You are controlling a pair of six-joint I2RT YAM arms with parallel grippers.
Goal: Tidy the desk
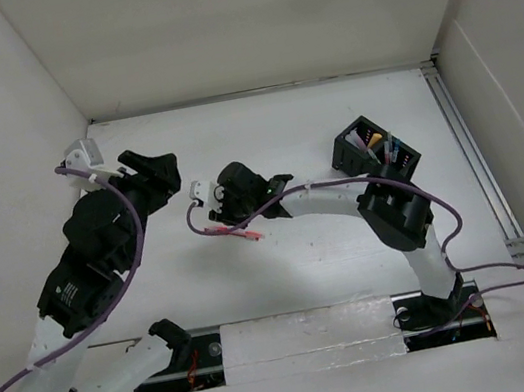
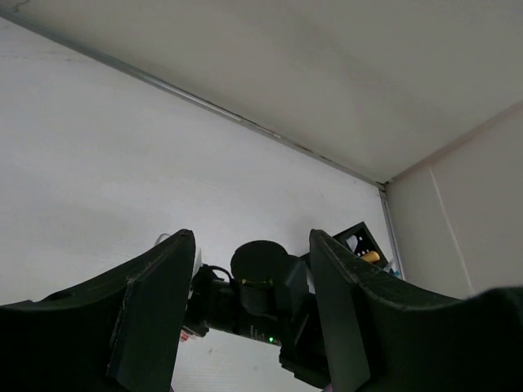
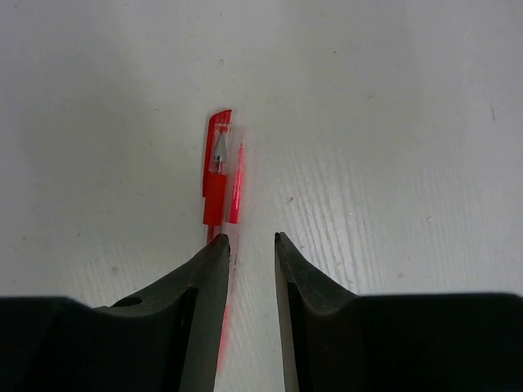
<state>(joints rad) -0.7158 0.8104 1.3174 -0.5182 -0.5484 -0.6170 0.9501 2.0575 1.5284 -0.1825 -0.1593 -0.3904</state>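
Up top: looking down on a large flat white desk point(image 1: 279, 122), walled on three sides, with two red clear-plastic pens point(image 1: 235, 231) lying loose mid-surface. Poised directly over them, the right gripper point(image 1: 234, 211); parked well off to the left, the left gripper point(image 1: 161, 168). Over by the metal rail point(image 1: 474, 159), a small black slotted pen-holder box point(image 1: 376, 153), already stocked with several pens.

Left wrist: half open, clutching nothing, facing across bare desk toward that box.

Right wrist: down close. Fingers point(image 3: 208, 269) parted only narrowly, nothing pinched between; one pen running under one finger, not into the gap.

Judging progress: mostly tidied, apparently. Left to do: centre on each red pen, grasp, carry to the box.
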